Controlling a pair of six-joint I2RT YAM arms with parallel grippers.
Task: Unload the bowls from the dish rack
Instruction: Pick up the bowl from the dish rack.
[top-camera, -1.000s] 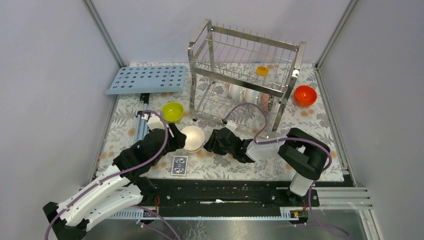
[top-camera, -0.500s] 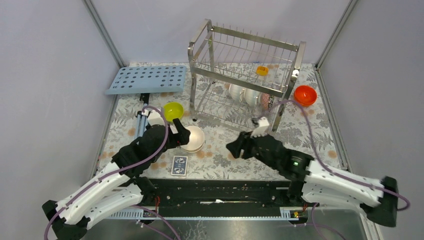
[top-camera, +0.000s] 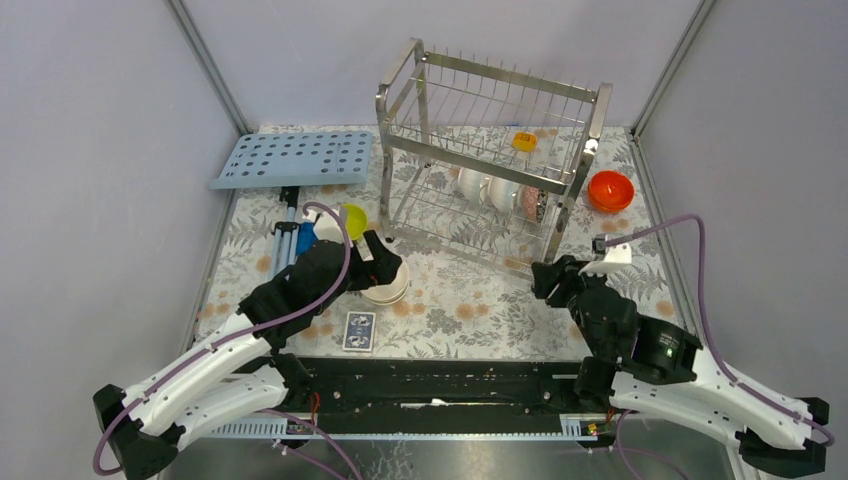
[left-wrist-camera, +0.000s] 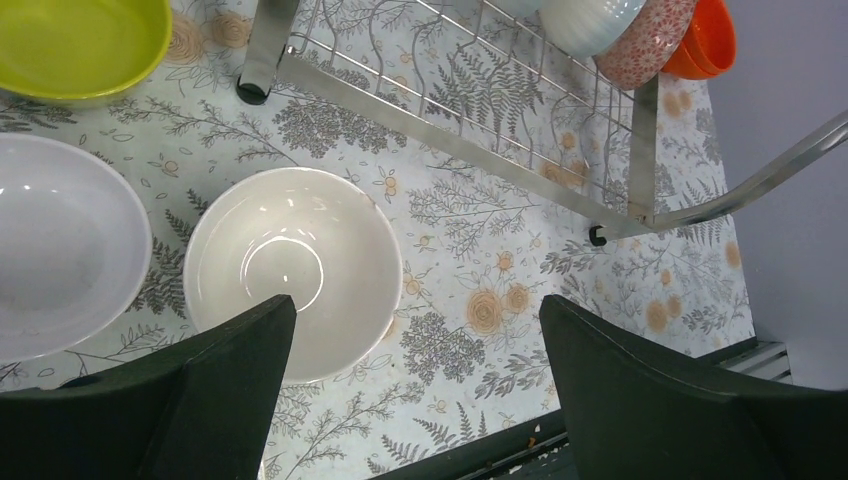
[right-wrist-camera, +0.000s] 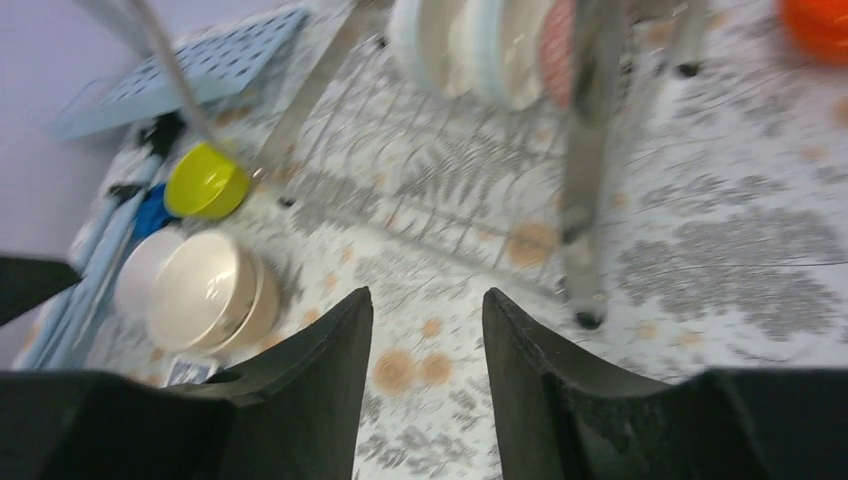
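The steel dish rack (top-camera: 490, 120) stands at the back middle. Its lower tier holds white bowls (top-camera: 478, 186) and a speckled bowl (top-camera: 531, 203) on edge. An orange-red bowl (top-camera: 610, 190) sits on the table right of the rack. My left gripper (top-camera: 385, 262) is open and empty over stacked beige bowls (top-camera: 388, 288), with one finger over the top bowl (left-wrist-camera: 292, 270). A white bowl (left-wrist-camera: 60, 255) and a yellow-green bowl (left-wrist-camera: 80, 40) lie beside them. My right gripper (top-camera: 545, 278) is open and empty near the rack's front right post (right-wrist-camera: 590, 150).
A light-blue perforated tray (top-camera: 295, 158) leans at the back left. A small yellow-orange block (top-camera: 524, 141) sits on the rack's upper tier. A playing card (top-camera: 359, 330) lies near the front edge. Grey walls close in both sides.
My right gripper has swung right, away from the beige bowls, to the rack's front right post. My left gripper has moved forward and right over the beige bowls.
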